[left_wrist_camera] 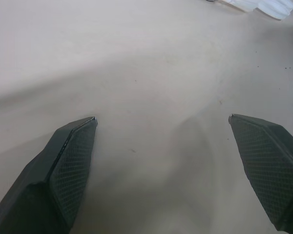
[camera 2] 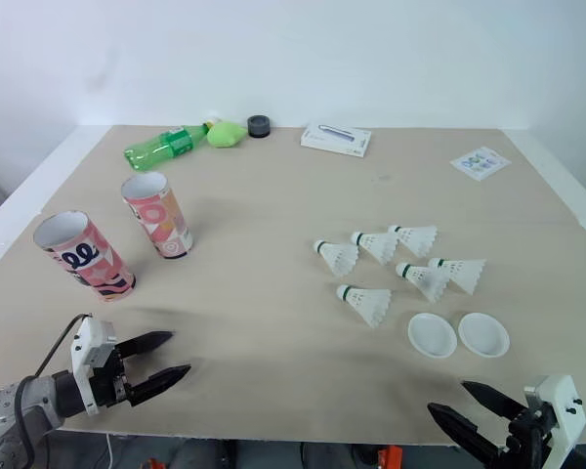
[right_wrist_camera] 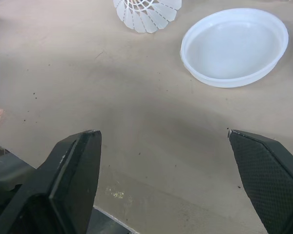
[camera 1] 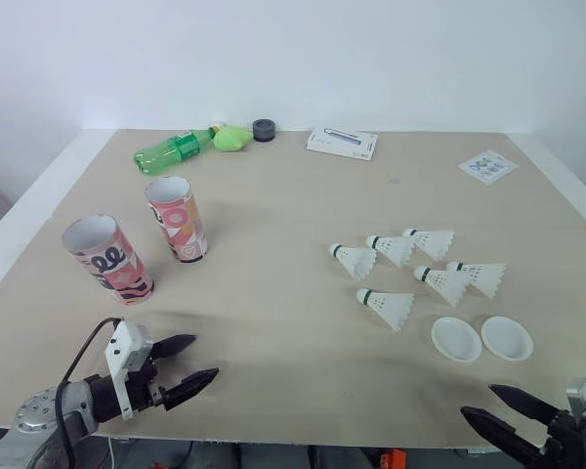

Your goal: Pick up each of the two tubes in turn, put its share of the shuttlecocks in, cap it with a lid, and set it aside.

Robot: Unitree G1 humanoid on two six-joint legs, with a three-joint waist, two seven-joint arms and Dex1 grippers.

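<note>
1. My left gripper [camera 1: 202,357] hangs low over the near left part of the table [camera 1: 293,205]. Its two black fingers are spread wide and hold nothing. They point to the right across the bare surface, not toward the tubes.
2. The near tube [camera 1: 107,259] stands close beyond this gripper and a little to its left. It is upright with its open mouth up, so its long axis is vertical. It looks like a cardboard cylinder, pink with black and white shapes and a pale rim.
3. The far tube [camera 1: 178,219] stands further beyond, almost straight ahead of the gripper and apart from the near tube. It is also upright and open, pink with orange and white shapes.
4. My left arm is much the nearer to both tubes. I judge that it must turn away from the right and close on the near tube's round side.
5. Six shuttlecocks [camera 1: 410,269] lie on their sides in a loose cluster, well to the right of my left gripper. They are beyond my right gripper and to its left. Each has a white ribbed skirt and a rounded tip with a dark band. The tips point left and the skirts right.
6. Two lids [camera 1: 481,339] lie side by side just beyond my right gripper. They are shallow white plastic discs with raised rims.
7. My right gripper [camera 1: 478,401] sits at the near right edge. Its fingers are wide apart and empty.
</note>
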